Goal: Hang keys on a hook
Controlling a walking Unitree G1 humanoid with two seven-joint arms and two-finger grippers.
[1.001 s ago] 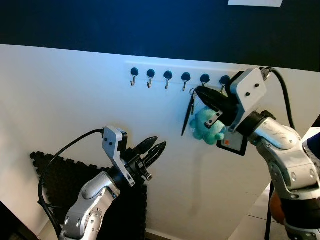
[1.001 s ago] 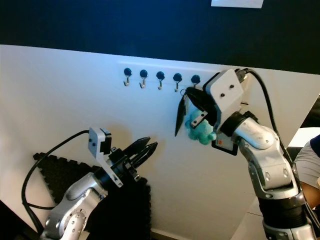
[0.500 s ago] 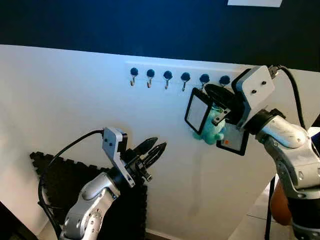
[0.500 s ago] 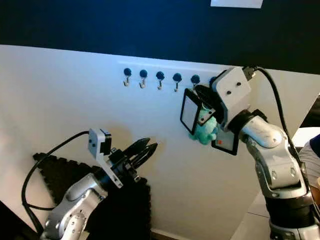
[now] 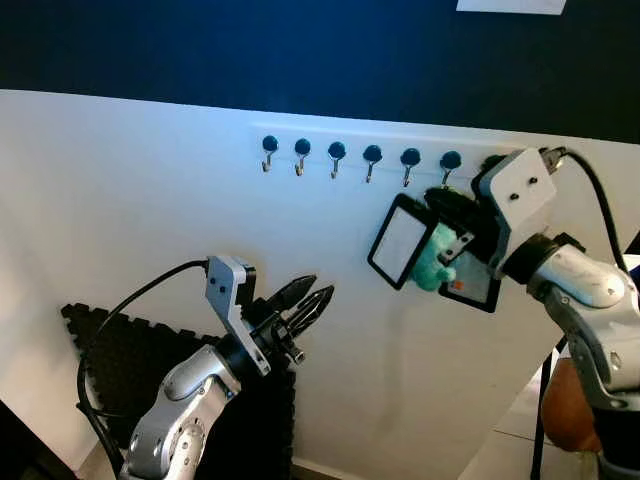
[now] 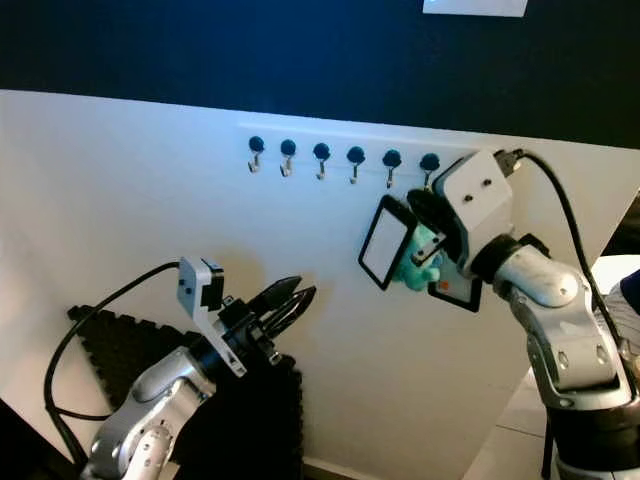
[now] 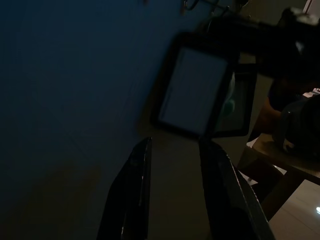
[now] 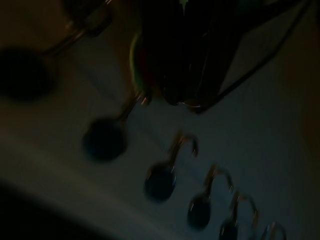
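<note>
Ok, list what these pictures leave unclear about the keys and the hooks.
- Keys: none can be picked out; the right hand, the card holder and the teal plush cover that spot in the eye views.
- Keyring on a hook or not: cannot tell.
- Right wrist view: dark and blurred.
- Left wrist view: dark; hooks cut off at the edge.

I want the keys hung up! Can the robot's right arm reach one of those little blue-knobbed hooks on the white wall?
Probably yes. The right gripper, holding the keyring with a black-framed card holder, hangs just below the row of blue-knobbed hooks, and nothing stands between them.
</note>
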